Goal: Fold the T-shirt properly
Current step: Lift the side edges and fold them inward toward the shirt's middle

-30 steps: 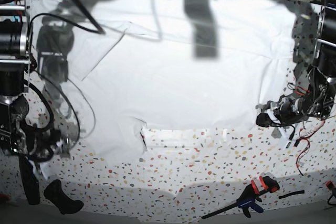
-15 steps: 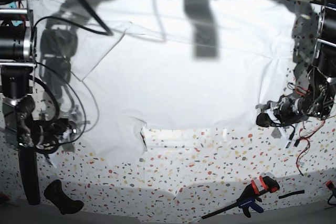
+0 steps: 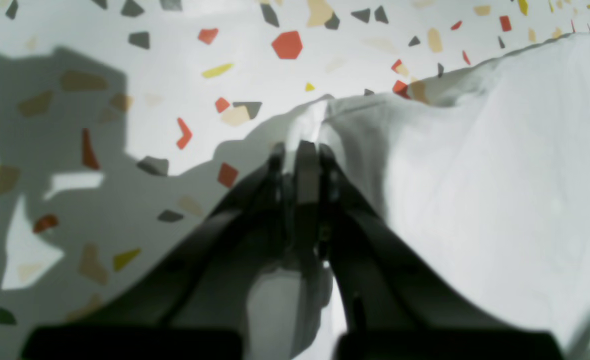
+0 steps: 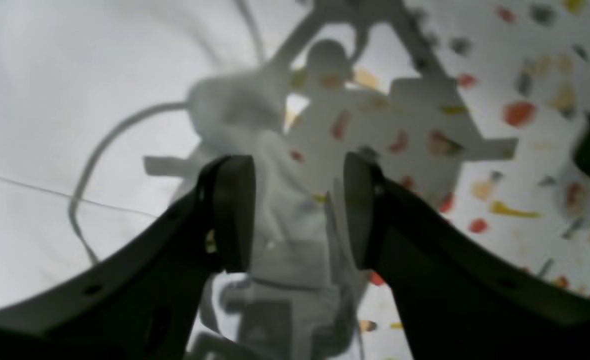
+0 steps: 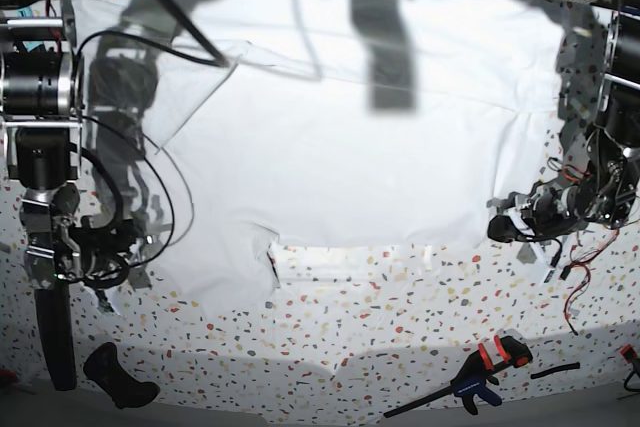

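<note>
The white T-shirt (image 5: 350,147) lies spread flat over most of the speckled table (image 5: 400,307), with a notch in its near edge. At the right of the base view, my left gripper (image 5: 498,229) is shut on the shirt's edge. The left wrist view shows its fingertips (image 3: 300,152) pinching a raised fold of the shirt (image 3: 500,175). At the left, my right gripper (image 5: 140,245) hangs open over the shirt's near-left edge. In the right wrist view its fingers (image 4: 232,215) stand apart around a blurred hump of white cloth (image 4: 285,240).
A blue and orange clamp (image 5: 480,372) and a thin black strip (image 5: 555,371) lie near the front right edge. A black handle-like object (image 5: 118,375) lies at the front left. Red wires (image 5: 580,277) dangle beside the left arm. Arm shadows fall across the shirt.
My right arm has moved toward the centre and slightly farther back, onto the shirt's near-left edge, still open. My left arm and its pinched fold have not moved.
</note>
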`<state>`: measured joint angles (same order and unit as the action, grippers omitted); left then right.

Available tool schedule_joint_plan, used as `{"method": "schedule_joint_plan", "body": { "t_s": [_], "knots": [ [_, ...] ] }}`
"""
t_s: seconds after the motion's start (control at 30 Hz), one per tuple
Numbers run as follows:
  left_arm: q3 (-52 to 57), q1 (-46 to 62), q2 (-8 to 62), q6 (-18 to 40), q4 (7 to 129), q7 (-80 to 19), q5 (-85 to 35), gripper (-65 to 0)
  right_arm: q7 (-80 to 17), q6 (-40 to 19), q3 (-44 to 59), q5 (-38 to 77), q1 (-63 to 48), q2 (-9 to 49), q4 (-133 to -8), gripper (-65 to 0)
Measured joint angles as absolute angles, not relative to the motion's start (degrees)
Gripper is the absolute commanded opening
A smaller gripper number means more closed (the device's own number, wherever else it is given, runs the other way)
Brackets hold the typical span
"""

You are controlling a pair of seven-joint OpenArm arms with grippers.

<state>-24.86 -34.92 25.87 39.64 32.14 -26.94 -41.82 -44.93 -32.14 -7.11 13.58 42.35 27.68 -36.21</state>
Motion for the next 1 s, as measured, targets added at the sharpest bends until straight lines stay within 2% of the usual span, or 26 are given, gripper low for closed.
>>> {"method": "schedule_joint_plan", "body": {
  "t_s": [0.37, 0.43, 0.5, 0.57, 0.6, 0.73, 0.8, 1.0],
  "knots": [
    [-24.86, -34.92, 25.87, 39.64, 32.14, -26.89, -41.82, -65.0, -42.35, -33.52, -7.11, 13.63, 38.81, 26.68, -36.25, -37.0],
    [-24.86, -34.89, 25.87, 39.64, 32.14, -26.87, -41.85, -65.0, -42.19, -33.54, -7.11, 13.67, 38.76, 26.94, -36.25, -42.2],
    [-24.86, -34.89, 25.87, 39.64, 32.14, -26.87, -41.85, -65.0, -41.95, -33.74, -7.11, 13.76, 38.76, 26.96, -36.25, -51.2],
    [-24.86, -34.89, 25.87, 39.64, 32.14, -26.89, -41.82, -65.0, -40.60, -33.93, -7.11, 13.80, 38.74, 26.92, -36.25, -63.0],
    [-24.86, -34.92, 25.87, 39.64, 32.14, -26.85, -41.36, -65.0, -39.57, -33.89, -7.11, 13.56, 38.74, 26.85, -36.25, -65.0],
    [-24.86, -34.94, 25.74, 37.50, 32.14, -24.05, -37.76, -65.0, -32.80, -33.91, -7.11, 13.15, 38.94, 26.85, -36.07, -65.0],
    [-24.14, -34.98, 24.93, 34.37, 32.23, -22.35, -34.96, -65.0, -32.21, -33.82, -7.11, 13.13, 40.07, 26.70, -36.03, -65.0],
    [-21.08, -36.14, 23.51, 33.10, 32.08, -22.70, -32.93, -65.0, -31.99, -33.67, -7.11, 13.39, 44.86, 27.05, -36.03, -65.0]
  ]
}}
